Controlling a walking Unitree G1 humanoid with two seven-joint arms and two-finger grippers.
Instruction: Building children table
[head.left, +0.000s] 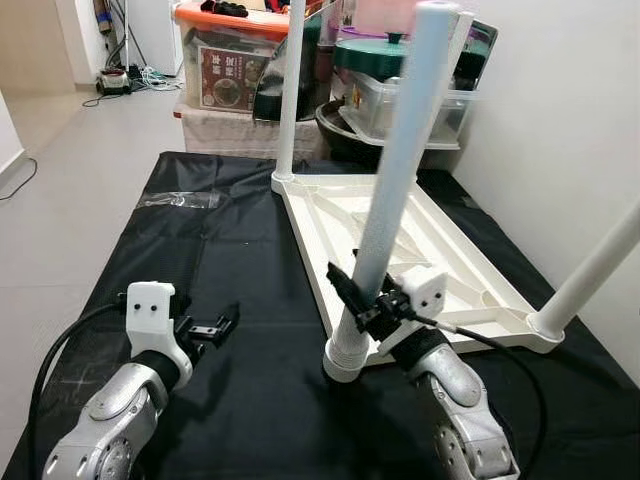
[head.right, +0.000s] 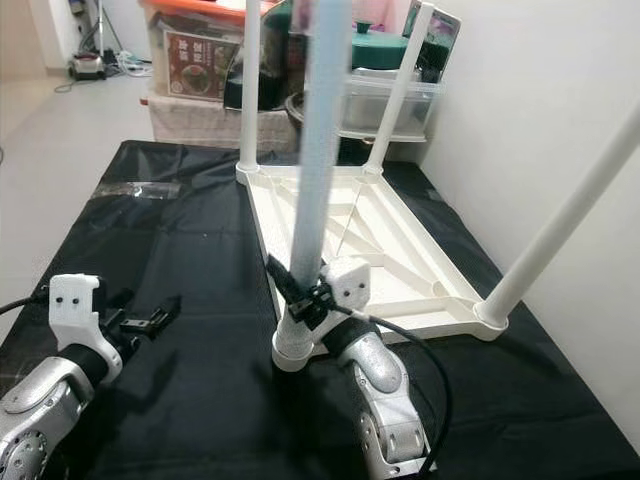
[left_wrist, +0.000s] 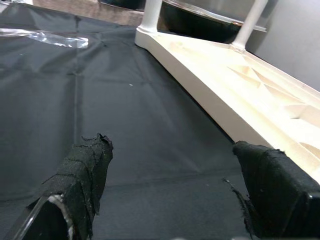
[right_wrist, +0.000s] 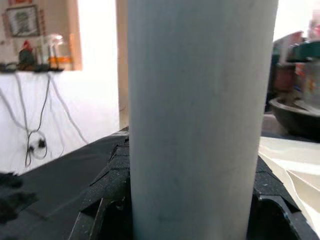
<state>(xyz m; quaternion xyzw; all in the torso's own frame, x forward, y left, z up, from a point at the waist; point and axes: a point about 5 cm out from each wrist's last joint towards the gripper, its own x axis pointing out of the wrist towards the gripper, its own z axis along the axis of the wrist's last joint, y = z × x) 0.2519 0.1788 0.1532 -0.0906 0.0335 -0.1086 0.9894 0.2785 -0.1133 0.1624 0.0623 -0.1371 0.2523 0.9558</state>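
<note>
Upturned white tabletop (head.left: 440, 250) lies on a black sheet (head.left: 240, 250) spread over a table, close to the wall on the robot's right. Legs stand up from its corners. The nearest leg (head.left: 395, 180), pale blue-white, rises from the near left corner of the tabletop, its ribbed base (head.left: 345, 358) down at that corner.

Right claw (head.left: 368, 300) is at this leg, low down, just above the ribbed base. Fingers clamped on the leg, one on each side. Right wrist view: the leg (right_wrist: 197, 115) stands between the two black fingers (right_wrist: 112, 185), touching both.

Left claw (head.left: 212, 325) hovers low over the sheet, to the left of the tabletop and apart from it. Fingers spread wide, nothing between them. Left wrist view: both fabric-wrapped fingertips (left_wrist: 85, 170) with bare sheet in the gap; the tabletop's long edge (left_wrist: 210, 85) runs past the far side of one fingertip.

Eye views add a clear plastic bag (head.left: 180, 200) on the sheet farther out, and storage boxes (head.left: 235, 60) stacked beyond the tabletop's far end.
</note>
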